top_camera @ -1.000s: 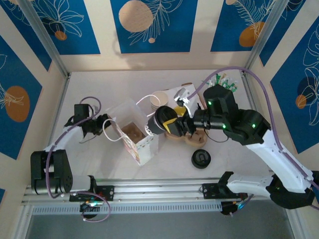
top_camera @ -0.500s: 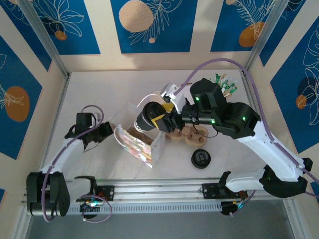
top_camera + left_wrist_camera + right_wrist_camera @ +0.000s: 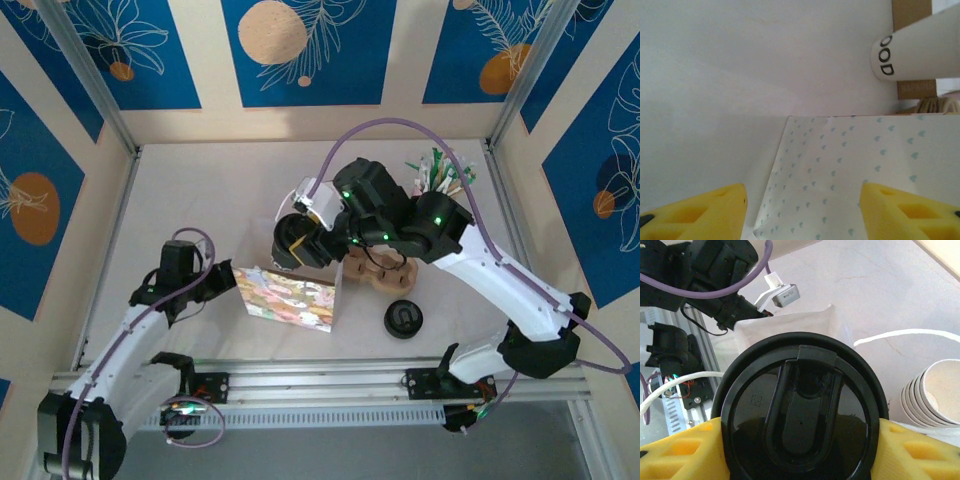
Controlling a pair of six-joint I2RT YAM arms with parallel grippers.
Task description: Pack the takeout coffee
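Takeout coffee (image 3: 802,410), lower rim off-frame.

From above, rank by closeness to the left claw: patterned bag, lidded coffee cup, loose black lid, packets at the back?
1. Patterned bag, lying right beside the left gripper.
2. Takeout coffee, just beyond the bag, centre.
3. Loose black lid, front right.
4. Packets, back right corner.

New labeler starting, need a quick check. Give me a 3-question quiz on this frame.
1. True or false: the takeout coffee is already inside the paper bag.
2. The right gripper is clamped on: A) a napkin, B) the takeout coffee, C) nothing.
3. How does the paper bag sit?
Key: 1 false; 2 B; 3 tipped over, printed side up, not upright.
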